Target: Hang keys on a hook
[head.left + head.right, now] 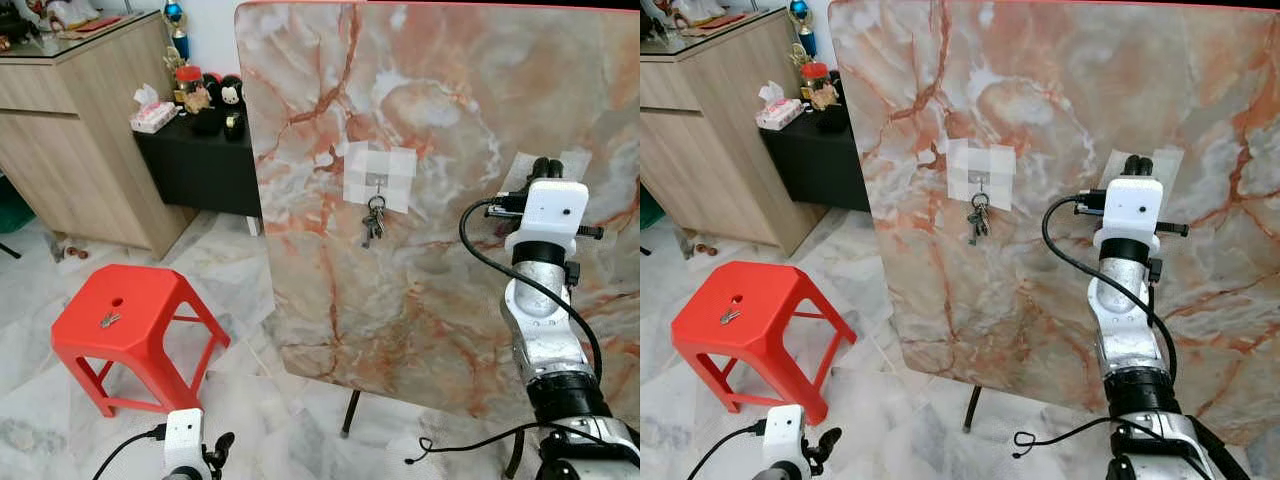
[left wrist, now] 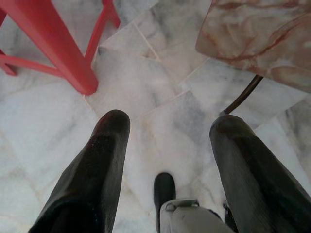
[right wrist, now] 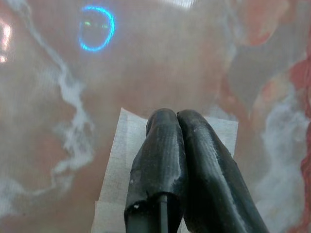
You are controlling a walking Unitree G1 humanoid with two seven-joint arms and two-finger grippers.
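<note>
On the upright marble board [image 1: 420, 190], keys [image 1: 372, 222] hang from a taped hook [image 1: 378, 181], hook itself hard to make out. Right gripper [image 3: 176, 116] pressed closed, empty, nearby. Left gripper [image 2: 167, 126] spread wide, empty, low by red stool [image 1: 125, 310].

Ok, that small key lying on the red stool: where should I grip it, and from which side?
The key lies flat on the red stool seat beside its centre hole, so come straight down from above with jaws spread across its narrow width. The left gripper, open and low near the stool, seems the closer one.
</note>
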